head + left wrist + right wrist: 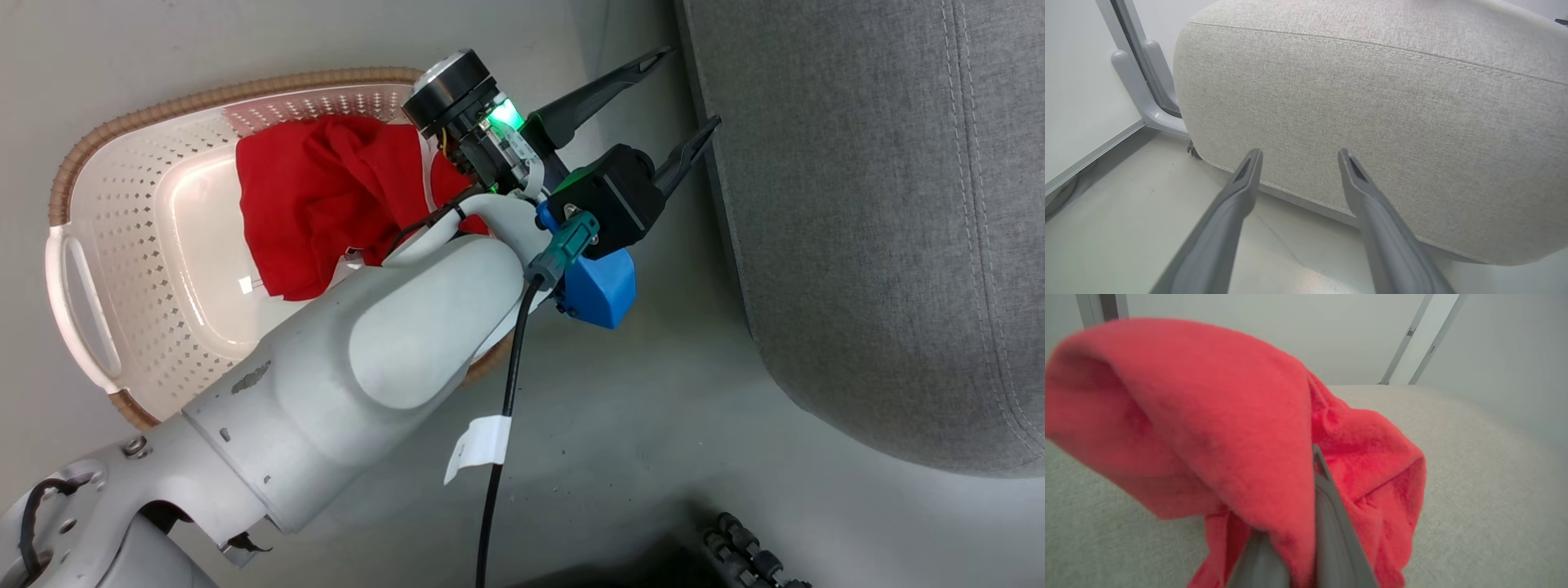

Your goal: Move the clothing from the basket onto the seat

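Note:
A red garment of the clothing (318, 196) lies crumpled in the cream basket (204, 100) on the floor at the left. My left arm crosses above the basket's right end. My left gripper (694, 86) is open and empty, and its fingers point at the side of the grey seat (882, 204). From the wrist, the same open left gripper (1299, 152) hangs over the floor just short of the seat's side (1372, 102). My right gripper (1306, 465) is shut on another red garment (1208, 416). The cloth drapes over its fingers above the seat's top (1474, 477).
A black cable with a white tag (490, 441) hangs from my left forearm. A grey metal frame leg (1133, 81) and a white wall panel stand left of the seat. Dark ribbed hardware (751, 547) sits at the bottom edge. Pale floor lies between basket and seat.

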You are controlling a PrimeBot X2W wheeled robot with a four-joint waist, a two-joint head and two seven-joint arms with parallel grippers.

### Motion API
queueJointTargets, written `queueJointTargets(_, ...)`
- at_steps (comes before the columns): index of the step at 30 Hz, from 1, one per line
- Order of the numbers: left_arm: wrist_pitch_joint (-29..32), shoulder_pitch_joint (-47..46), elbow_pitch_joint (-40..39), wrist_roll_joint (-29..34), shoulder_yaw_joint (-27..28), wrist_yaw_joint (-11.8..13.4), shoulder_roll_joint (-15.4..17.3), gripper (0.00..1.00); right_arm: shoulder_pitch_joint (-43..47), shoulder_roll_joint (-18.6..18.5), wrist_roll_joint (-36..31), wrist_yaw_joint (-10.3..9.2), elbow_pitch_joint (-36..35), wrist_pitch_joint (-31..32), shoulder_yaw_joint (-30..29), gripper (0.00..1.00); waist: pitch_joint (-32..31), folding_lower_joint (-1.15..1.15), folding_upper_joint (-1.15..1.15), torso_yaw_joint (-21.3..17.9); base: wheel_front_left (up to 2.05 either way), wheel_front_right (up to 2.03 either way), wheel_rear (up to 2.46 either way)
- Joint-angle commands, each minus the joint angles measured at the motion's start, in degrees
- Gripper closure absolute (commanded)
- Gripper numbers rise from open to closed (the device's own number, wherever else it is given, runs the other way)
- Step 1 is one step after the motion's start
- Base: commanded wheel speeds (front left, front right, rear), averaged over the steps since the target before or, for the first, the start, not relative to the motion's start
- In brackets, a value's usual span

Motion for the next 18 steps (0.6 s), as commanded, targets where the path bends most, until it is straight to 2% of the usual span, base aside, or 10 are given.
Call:
queueJointTargets(1, 0.00, -0.96, -0.24, -0.06, -0.07, 0.32, 0.45, 0.00, 0.61, 0.42, 0.38, 0.01, 0.62, -0.03, 0.41, 1.00, -0.04, -0.01, 0.00, 0.01, 0.00, 0.00, 0.00)
queueJointTargets(2, 0.00, -0.93, -0.28, -0.06, -0.10, 0.43, 0.53, 0.00, 0.86, 0.68, 0.40, 0.01, 0.94, -0.03, 0.82, 0.93, -0.07, -0.01, 0.00, 0.00, 0.00, 0.00, 0.00)
queueJointTargets(3, -0.01, -0.84, -0.31, -0.08, -0.15, 0.56, 0.60, 0.00, 1.01, 0.77, 0.48, 0.01, 1.07, -0.03, 0.94, 0.61, -0.14, -0.01, 0.00, -0.01, 0.00, 0.00, 0.00)
queueJointTargets(4, -0.05, -0.76, -0.32, -0.15, -0.19, 0.62, 0.61, 0.00, 1.16, 0.77, 0.59, 0.01, 1.11, -0.03, 0.95, 0.02, -0.24, -0.01, 0.00, 0.01, 0.00, 0.00, 0.00)
queueJointTargets(9, -0.68, 0.30, -0.17, -0.68, -0.16, 0.75, 0.17, 0.00, 3.59, 1.21, 1.67, 0.01, -1.07, -0.03, 1.05, 0.00, -2.08, -0.01, 0.00, 0.21, 0.00, 0.00, 0.00)
queueJointTargets(18, -2.28, 3.83, 0.62, -2.23, 1.41, 1.09, -1.01, 0.00, 15.97, 2.46, 1.35, 0.01, -9.32, -0.04, 4.20, 0.00, -9.99, -0.01, 0.00, 0.89, 0.00, 0.00, 0.00)
